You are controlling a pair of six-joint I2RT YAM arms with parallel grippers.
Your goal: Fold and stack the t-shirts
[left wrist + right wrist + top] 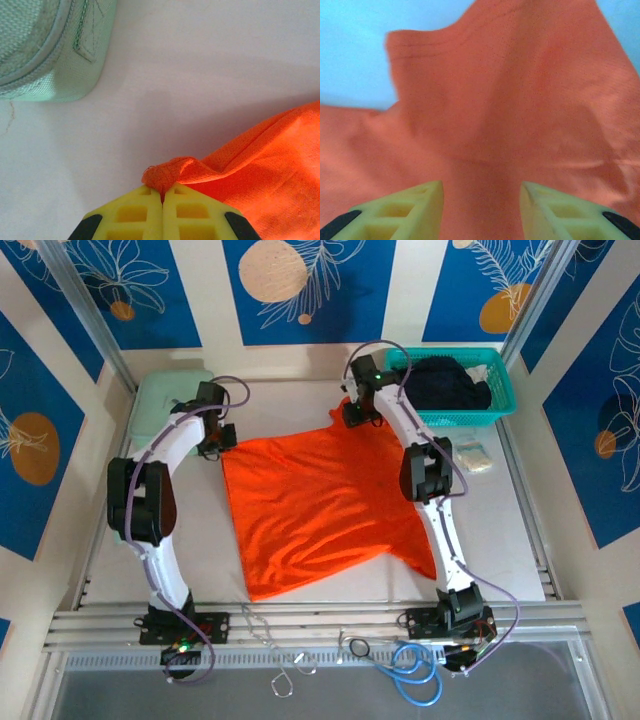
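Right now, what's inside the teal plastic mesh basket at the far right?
A crumpled black fabric t-shirt fills most of the teal plastic mesh basket. Whatever lies beneath it, and the basket floor, is covered.

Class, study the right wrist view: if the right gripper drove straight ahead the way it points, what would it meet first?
The orange t-shirt: its raised fabric lies directly ahead of the right gripper, reaching in between its open jaws. How near is hard to judge.

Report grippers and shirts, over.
Left gripper shut on orange t-shirt corner. Right gripper open over its far edge. Black t-shirt in teal basket. Pale green box beside left gripper, off the fabric.
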